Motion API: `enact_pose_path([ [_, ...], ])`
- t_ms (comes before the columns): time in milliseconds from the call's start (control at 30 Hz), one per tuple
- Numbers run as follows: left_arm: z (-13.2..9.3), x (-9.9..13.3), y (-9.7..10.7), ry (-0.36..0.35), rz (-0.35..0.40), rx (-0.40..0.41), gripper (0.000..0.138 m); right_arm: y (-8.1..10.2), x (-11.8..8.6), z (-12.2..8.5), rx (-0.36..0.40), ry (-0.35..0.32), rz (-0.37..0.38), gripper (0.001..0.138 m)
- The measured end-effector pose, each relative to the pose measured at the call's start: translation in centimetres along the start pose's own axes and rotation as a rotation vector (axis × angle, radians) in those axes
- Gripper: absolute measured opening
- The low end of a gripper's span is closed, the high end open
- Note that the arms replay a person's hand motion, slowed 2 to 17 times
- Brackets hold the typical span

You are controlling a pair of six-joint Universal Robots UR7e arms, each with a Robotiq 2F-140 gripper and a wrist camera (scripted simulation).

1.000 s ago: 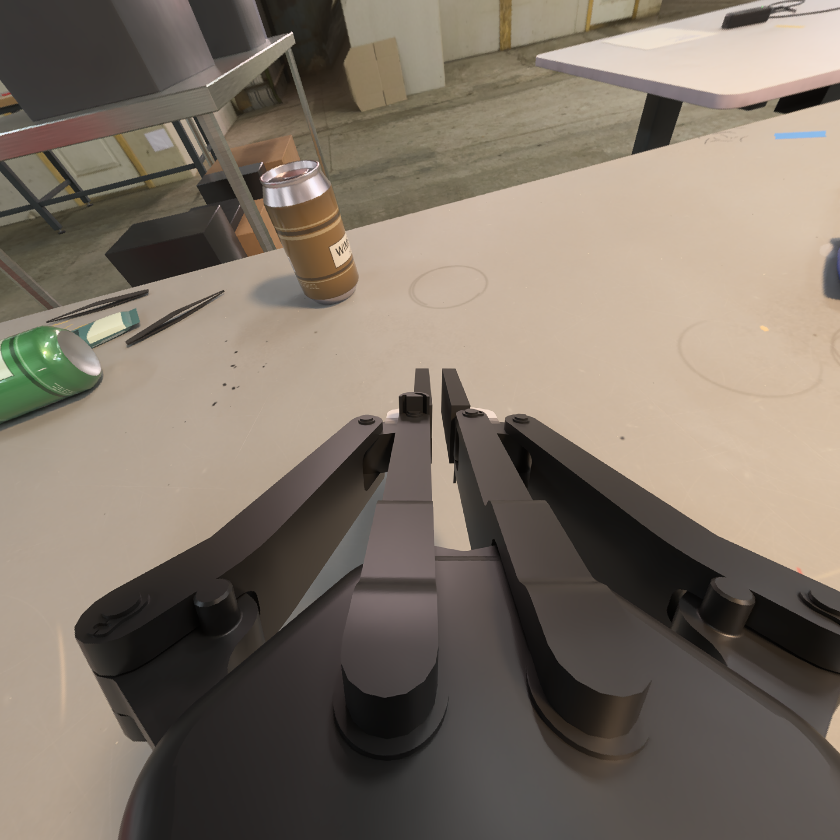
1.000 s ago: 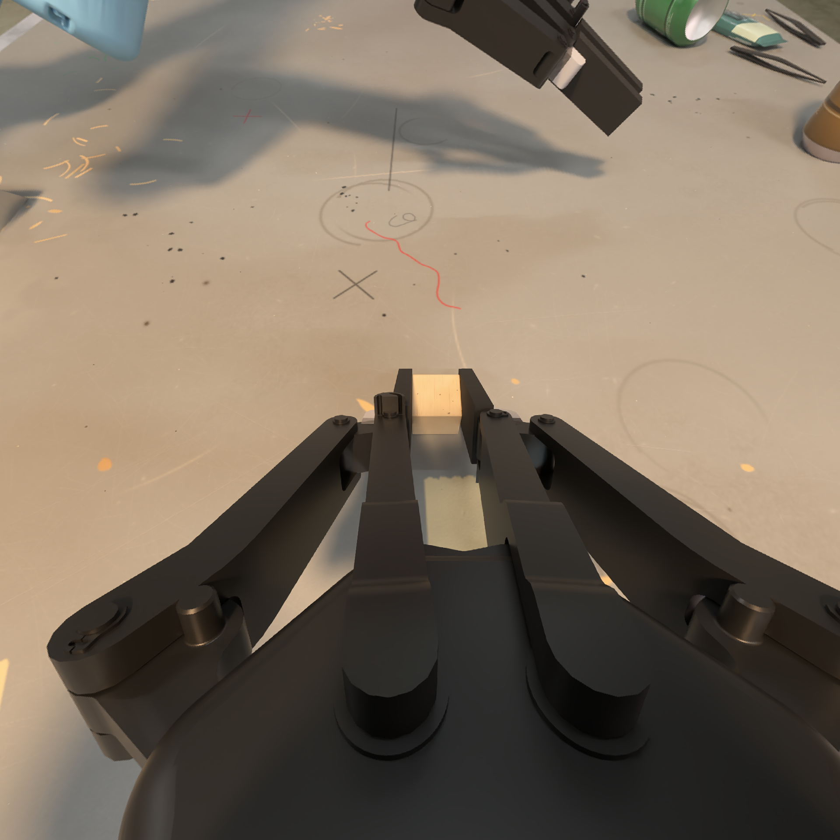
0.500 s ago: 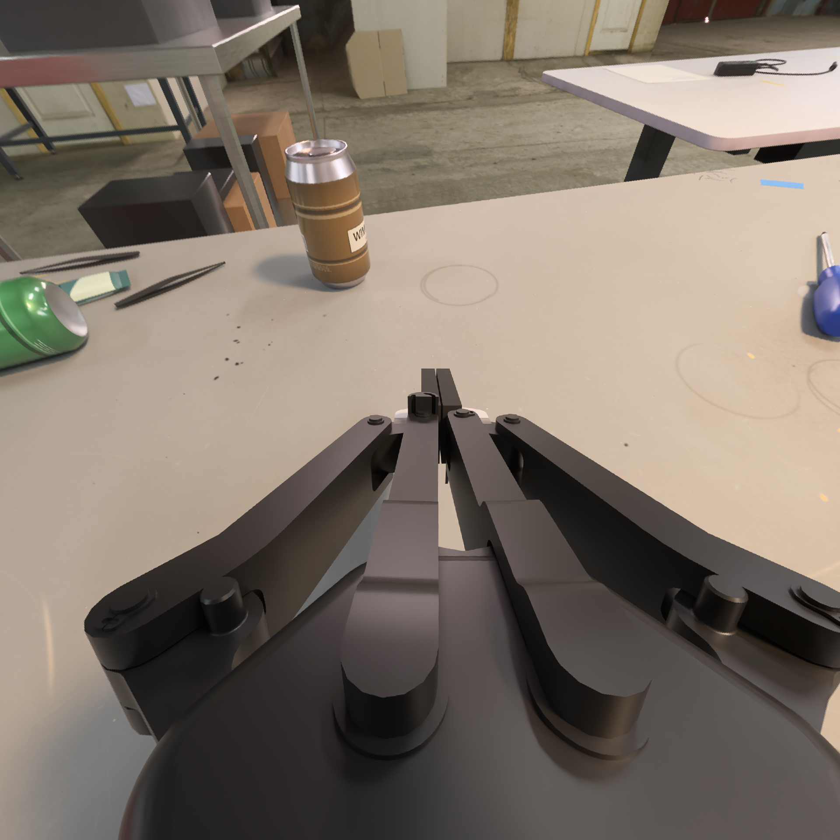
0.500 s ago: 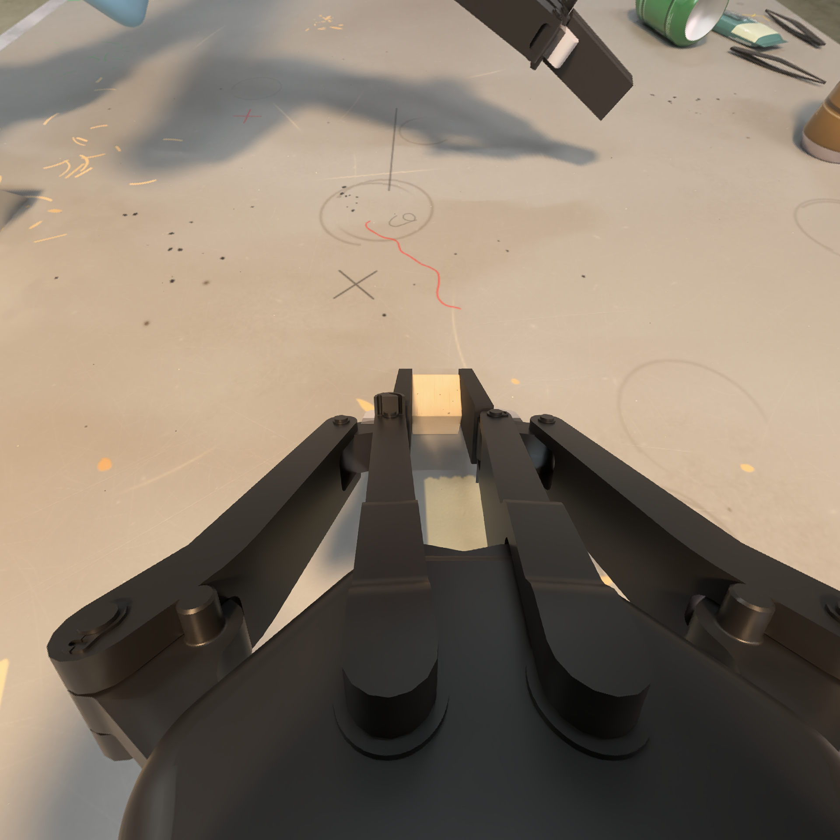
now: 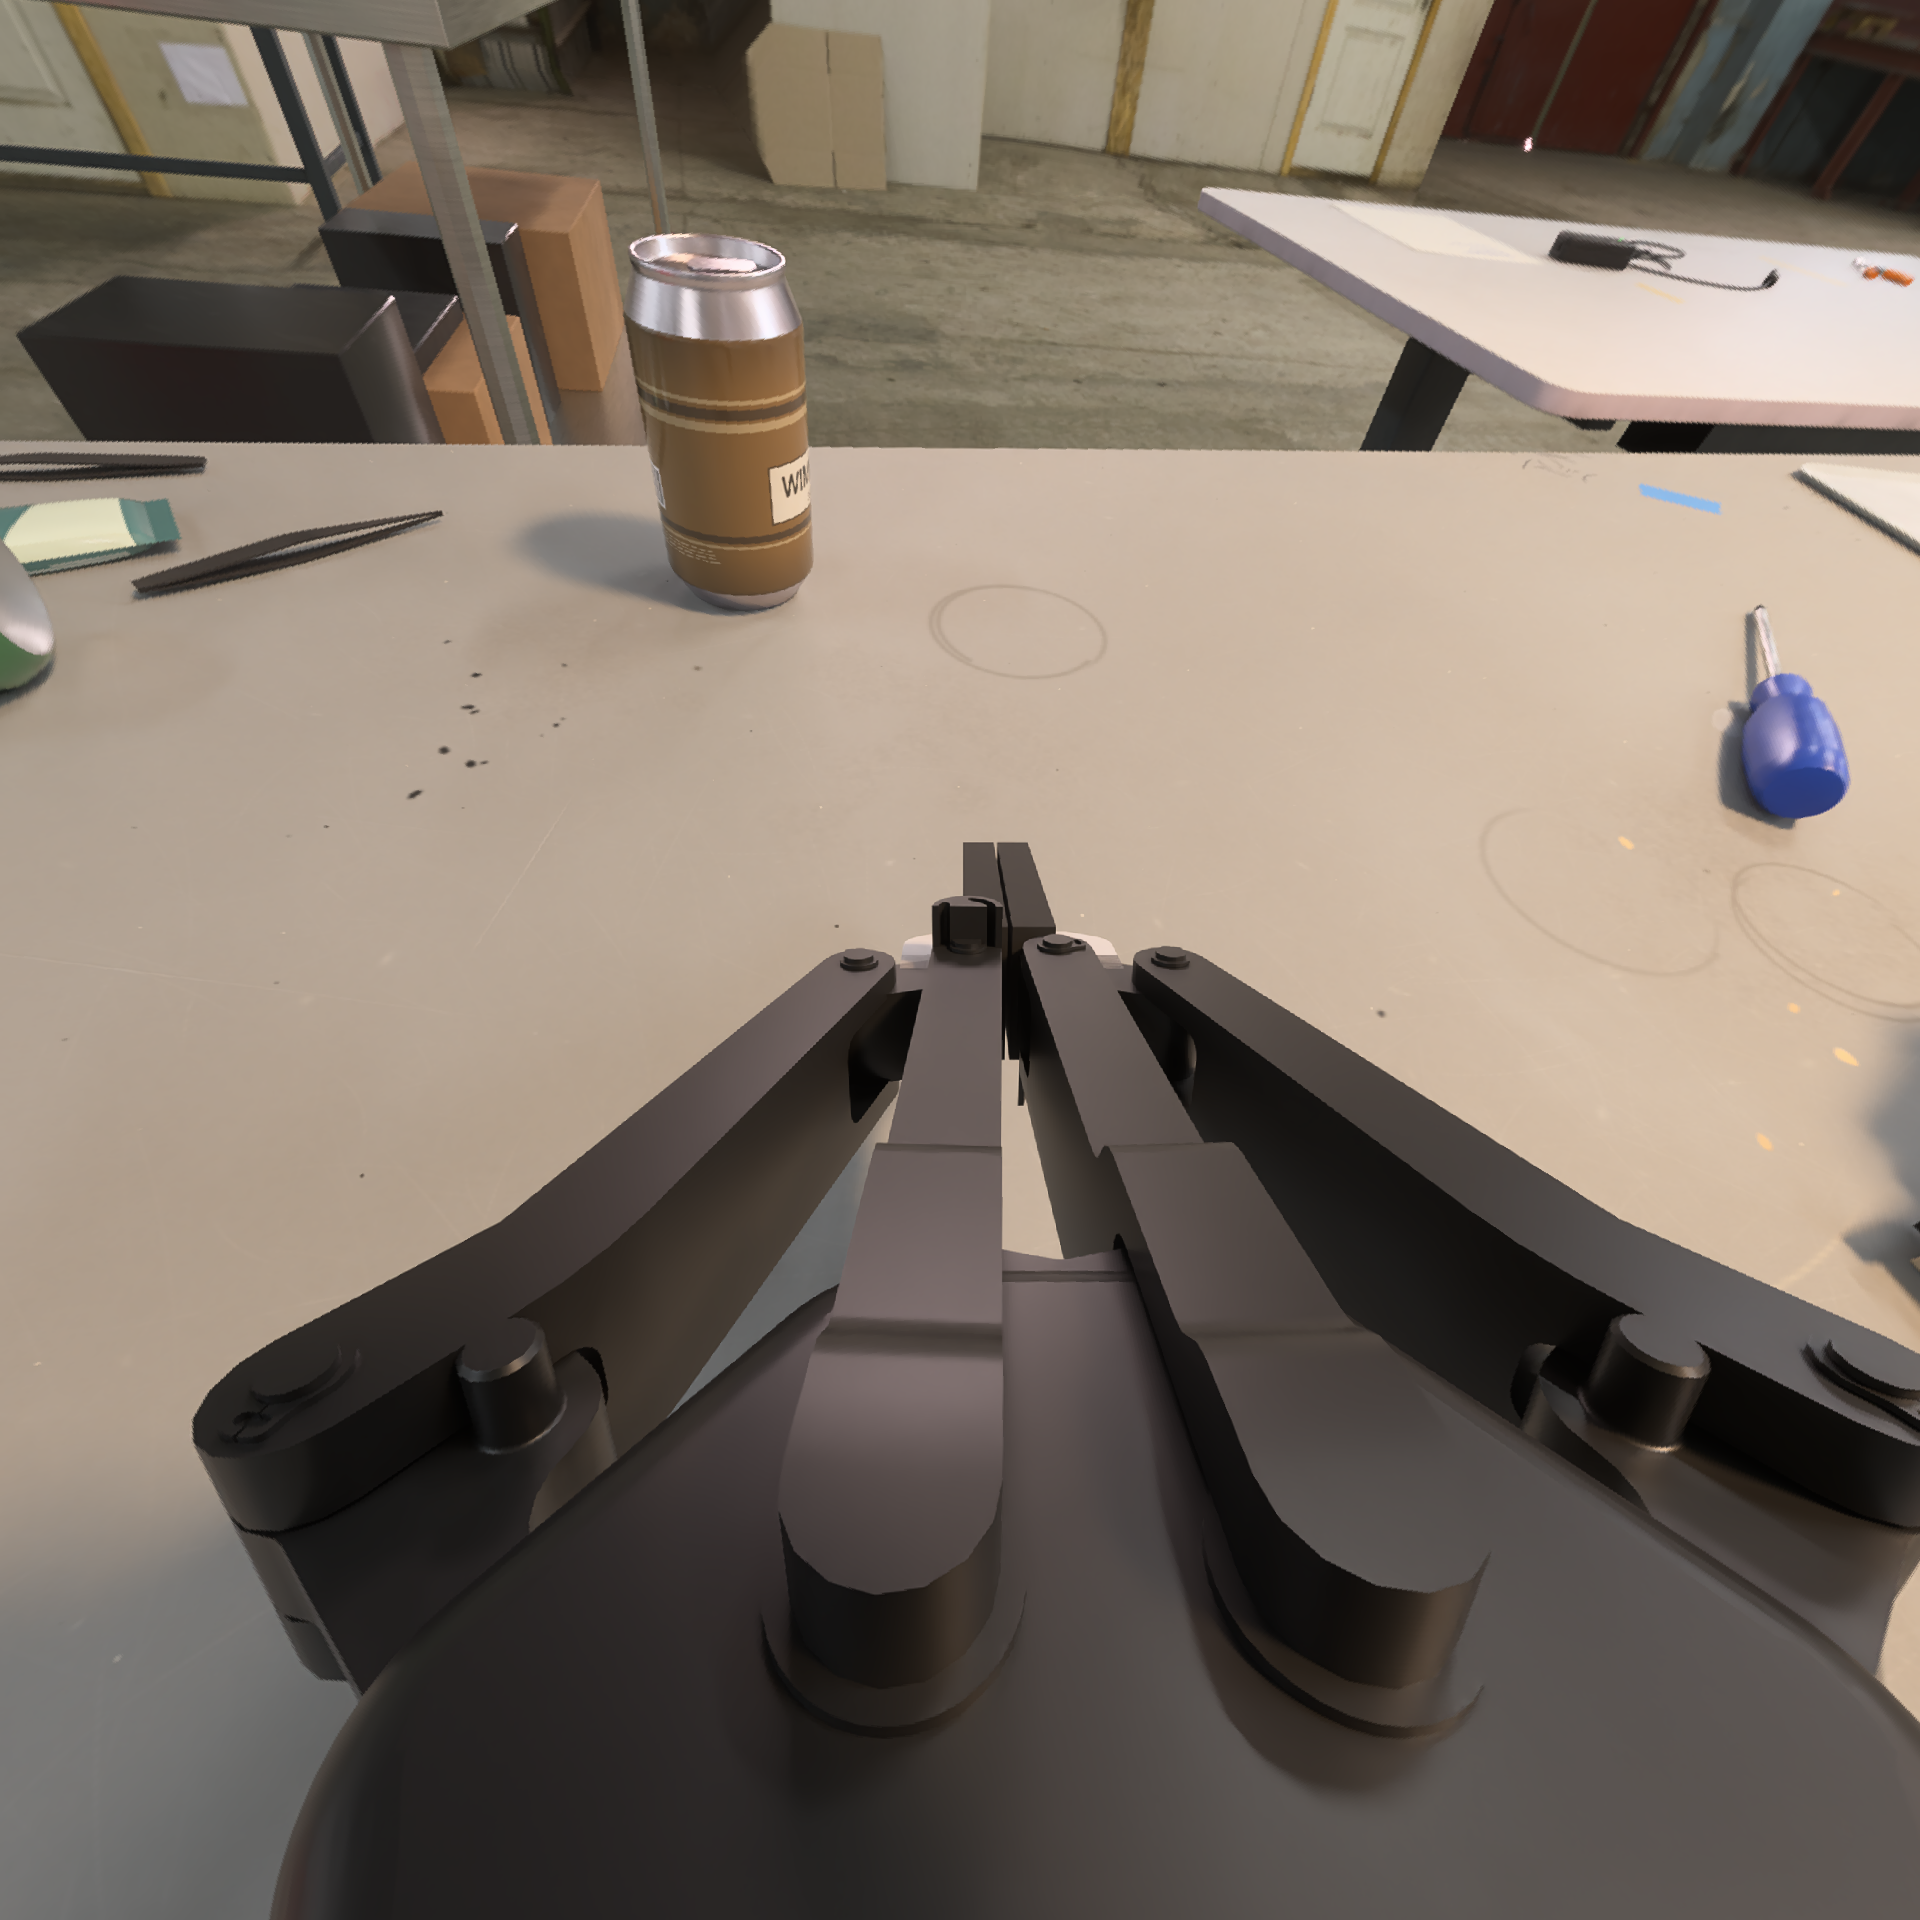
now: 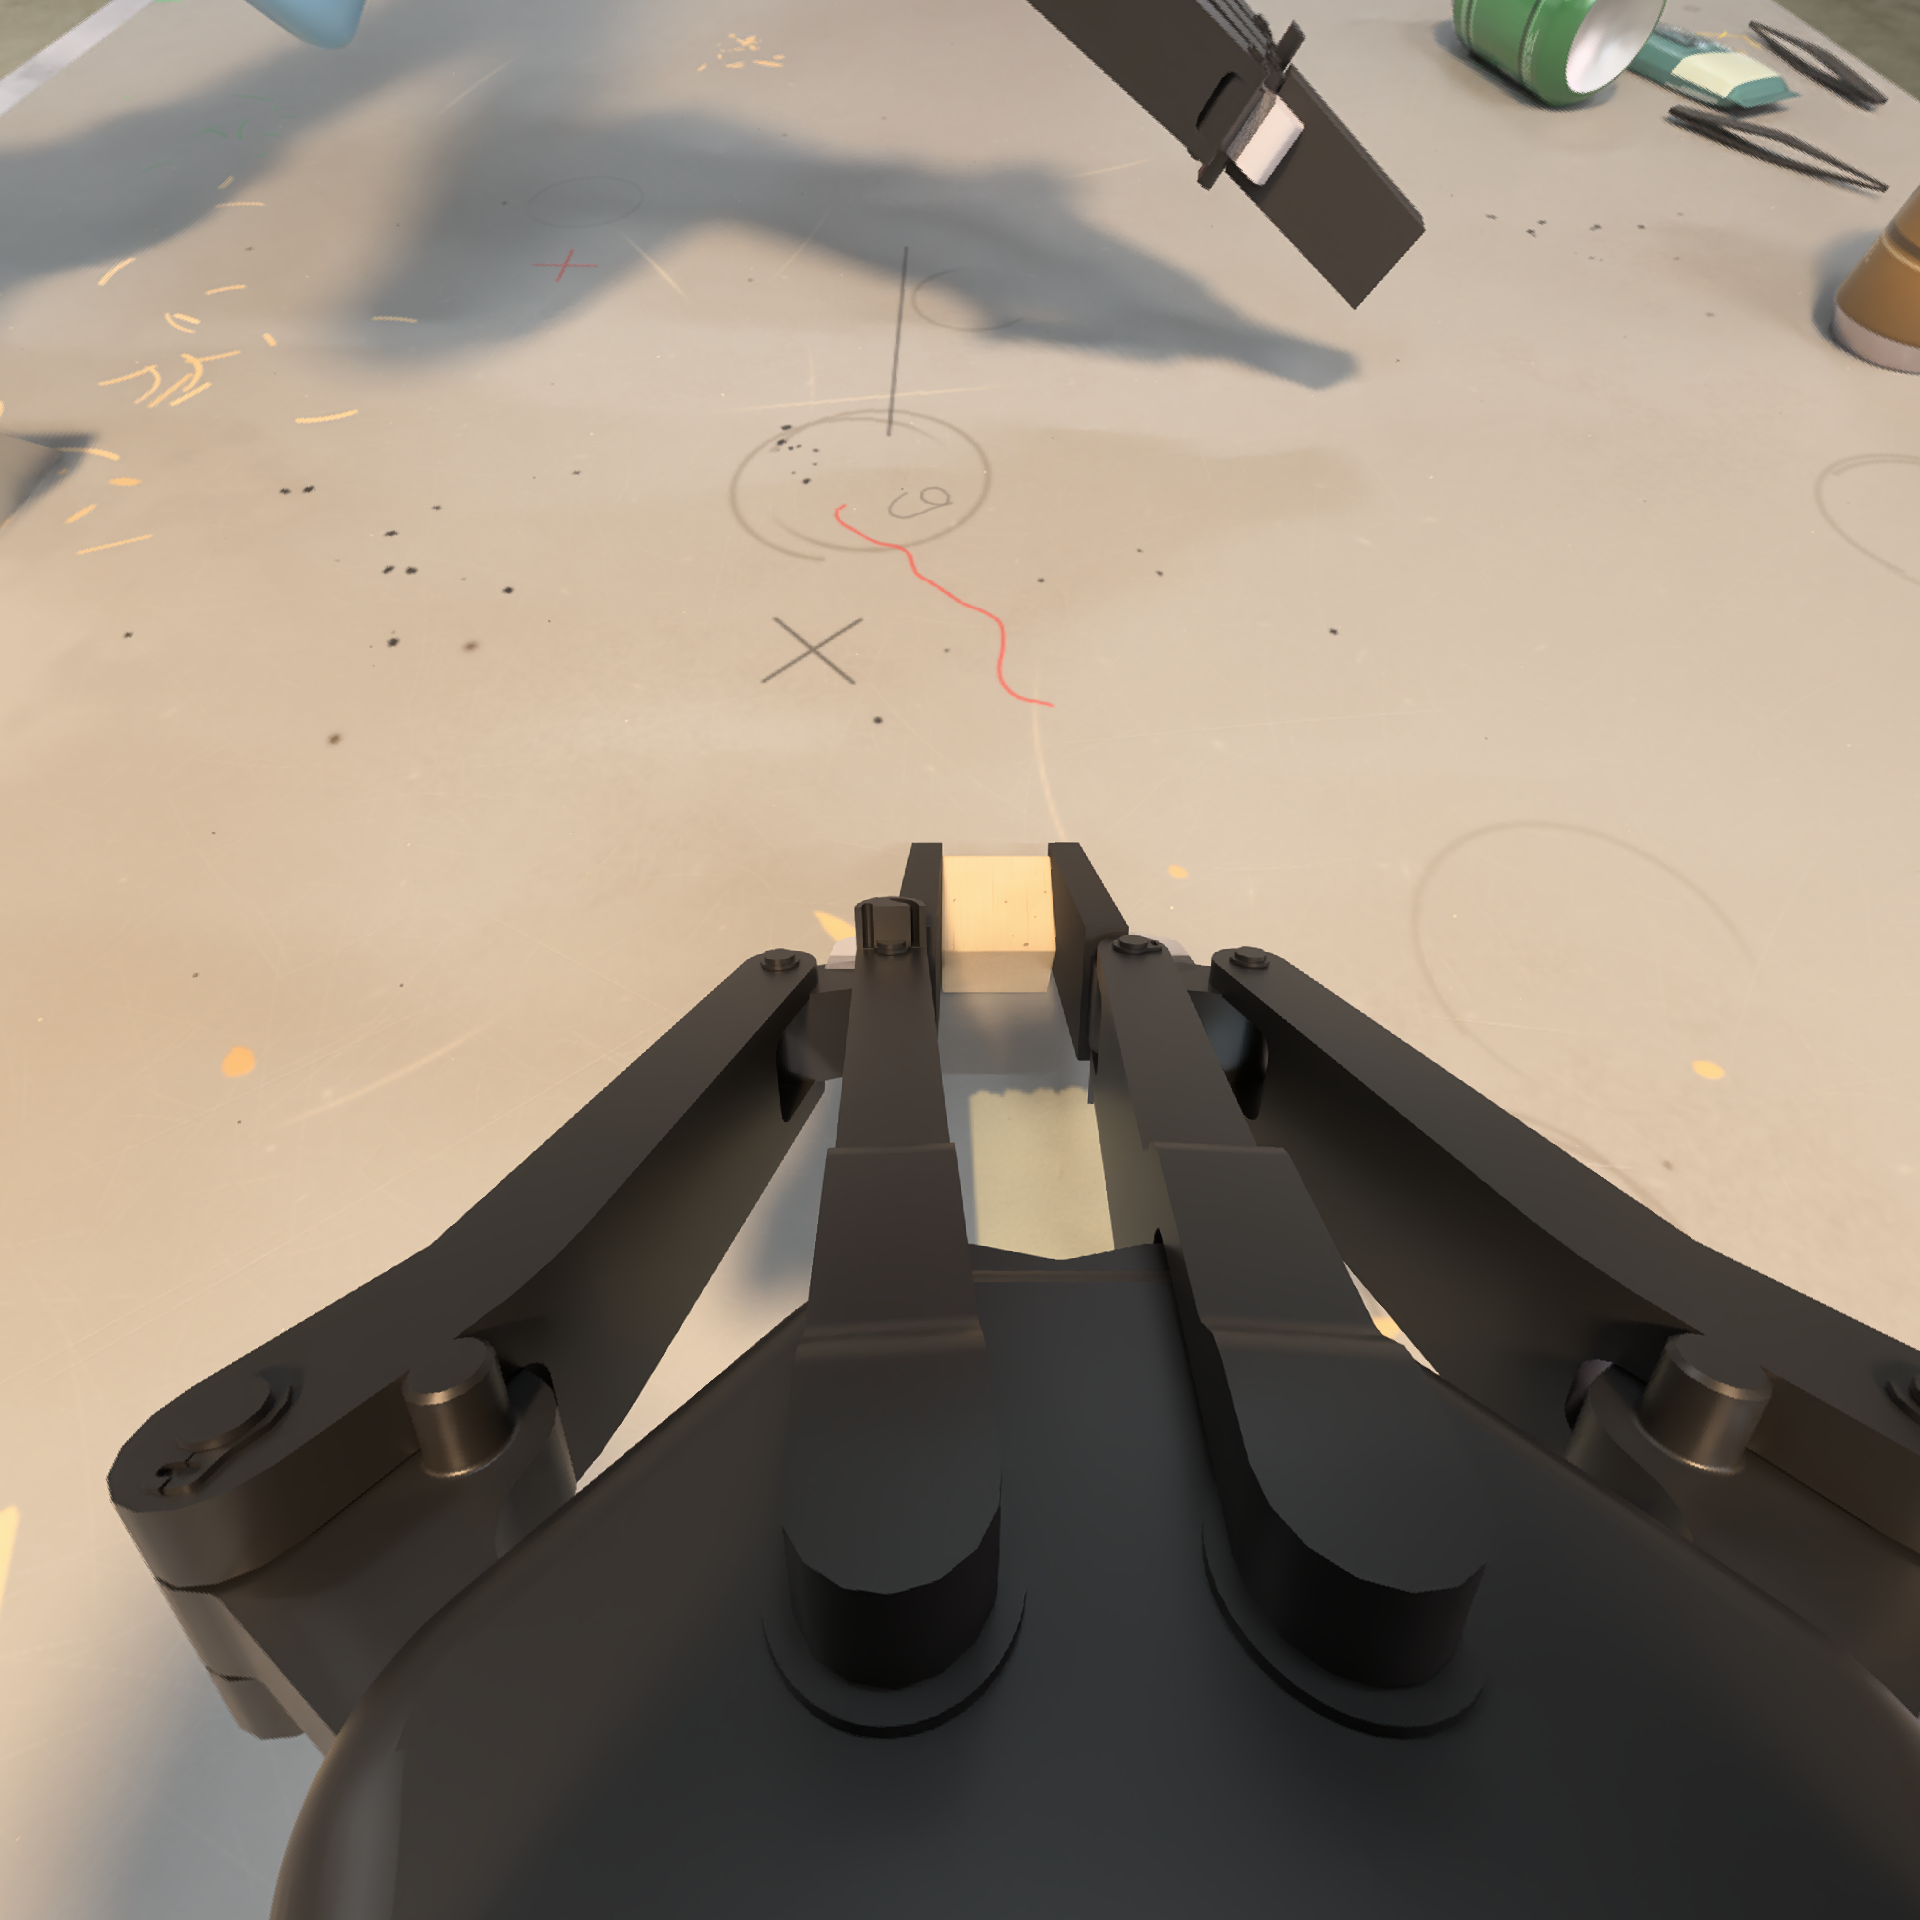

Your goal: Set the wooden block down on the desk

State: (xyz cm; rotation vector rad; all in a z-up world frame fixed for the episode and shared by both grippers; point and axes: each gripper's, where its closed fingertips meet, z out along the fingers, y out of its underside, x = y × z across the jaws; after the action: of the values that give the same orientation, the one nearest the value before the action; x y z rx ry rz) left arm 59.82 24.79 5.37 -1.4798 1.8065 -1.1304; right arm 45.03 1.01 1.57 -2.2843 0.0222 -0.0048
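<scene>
My right end effector (image 6: 995, 914) grips the block (image 6: 995, 906) low over the worktop (image 6: 520, 831) for release; my left end effector (image 5: 997, 883), closed and empty, idles toward one o'clock.

Brown can (image 5: 724, 416) upright; tweezers (image 5: 286, 549), blue screwdriver (image 5: 1789, 730) (lying flat), green can (image 6: 1548, 42).

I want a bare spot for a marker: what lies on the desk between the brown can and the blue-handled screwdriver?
In the left wrist view, only bare desk between the brown can and the screwdriver, marked by one faint drawn ring.
</scene>
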Motion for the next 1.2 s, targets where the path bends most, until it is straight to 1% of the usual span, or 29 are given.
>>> enact_pose_path([
  [200,0.0,0.4,0.1,0.035,-0.040,0.021,0.001,0.0,0.0,0.0,0.000,0.000,0.000,0.027],
  [400,-0.2,0.5,0.0,0.062,-0.109,0.048,0.001,0.0,0.0,0.0,0.000,0.000,0.000,0.027],
  [567,-0.5,0.0,0.3,0.046,-0.148,0.052,0.001,0.0,0.0,0.0,0.000,0.000,0.000,0.027],
  [800,-0.8,-0.9,0.7,-0.006,-0.139,0.051,0.001,0.0,0.0,0.0,0.000,0.000,0.000,0.027],
  [1033,-0.8,-0.7,0.9,-0.008,-0.126,0.035,0.001,0.0,0.0,0.0,0.000,0.000,0.000,0.027],
  [1200,-0.7,-0.8,1.5,-0.030,-0.098,-0.005,0.001,0.0,0.0,0.0,0.000,0.000,0.000,0.027],
])
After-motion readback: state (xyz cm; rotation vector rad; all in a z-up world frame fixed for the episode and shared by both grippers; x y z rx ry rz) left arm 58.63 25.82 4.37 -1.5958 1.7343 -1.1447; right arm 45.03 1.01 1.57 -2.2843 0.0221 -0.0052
